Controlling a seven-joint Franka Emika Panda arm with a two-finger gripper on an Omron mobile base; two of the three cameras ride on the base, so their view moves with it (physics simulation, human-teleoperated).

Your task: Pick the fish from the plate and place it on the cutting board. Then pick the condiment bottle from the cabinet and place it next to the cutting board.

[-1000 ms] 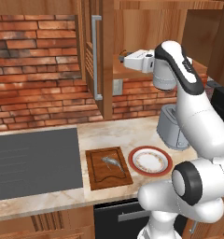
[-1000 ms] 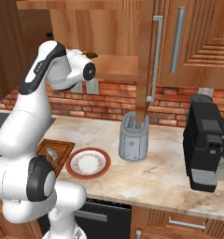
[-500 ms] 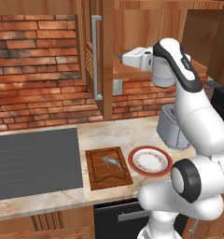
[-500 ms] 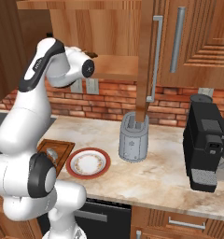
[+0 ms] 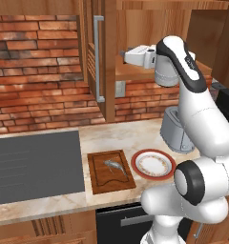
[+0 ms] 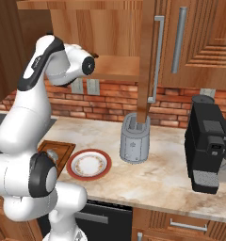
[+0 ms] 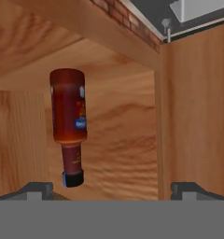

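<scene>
Condiment bottle (image 7: 69,126) inside cabinet (image 7: 188,116), ahead of wide-apart pincer (image 7: 112,189), left-offset, untouched.

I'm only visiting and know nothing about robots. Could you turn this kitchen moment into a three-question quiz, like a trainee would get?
1. True or false: the fish lies on the plate.
2. In the hand view, how do the gripper and the condiment bottle stand to each other?
A. jaws shut on the bottle
B. jaws open, bottle ahead and not between the fingertips
C. bottle lying on the counter below
3. Fill in: the grey toaster stands on the counter between the plate and the black ____.

Key
1. False. The fish lies on the cutting board; the plate carries nothing.
2. B. The bottle stands inside the cabinet, nearer one fingertip.
3. Coffee machine.
</scene>
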